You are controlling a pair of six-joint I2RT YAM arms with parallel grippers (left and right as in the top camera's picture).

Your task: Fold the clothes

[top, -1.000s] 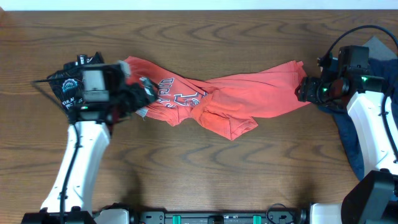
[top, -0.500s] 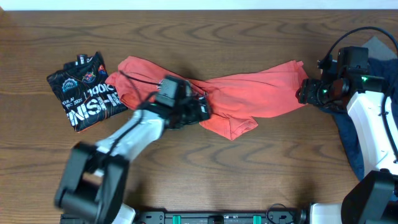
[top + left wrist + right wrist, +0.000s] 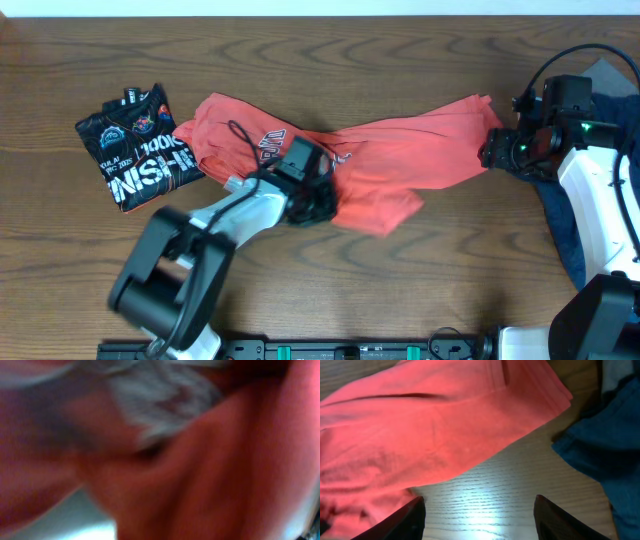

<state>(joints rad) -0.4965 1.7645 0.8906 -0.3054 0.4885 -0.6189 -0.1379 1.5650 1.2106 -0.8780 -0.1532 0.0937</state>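
Note:
A red shirt (image 3: 400,160) with white lettering lies crumpled across the middle of the wooden table. My left gripper (image 3: 312,205) sits low on its middle, just below the lettering, shut on a bunch of red cloth. The left wrist view is blurred and filled with red shirt fabric (image 3: 225,460); its fingers are hidden. My right gripper (image 3: 488,150) hovers at the shirt's right end, open. Its dark fingertips (image 3: 407,520) stand wide apart over bare wood, with the red shirt hem (image 3: 435,425) just beyond them.
A folded black shirt (image 3: 140,145) with white print lies at the far left. A blue garment (image 3: 565,230) is heaped under the right arm, and this blue cloth (image 3: 605,445) lies right of the open fingers. The table's far edge runs along the top.
My left arm swung from beside the black folded shirt to the middle of the red shirt and shut there, bunching the cloth. The right arm barely moved.

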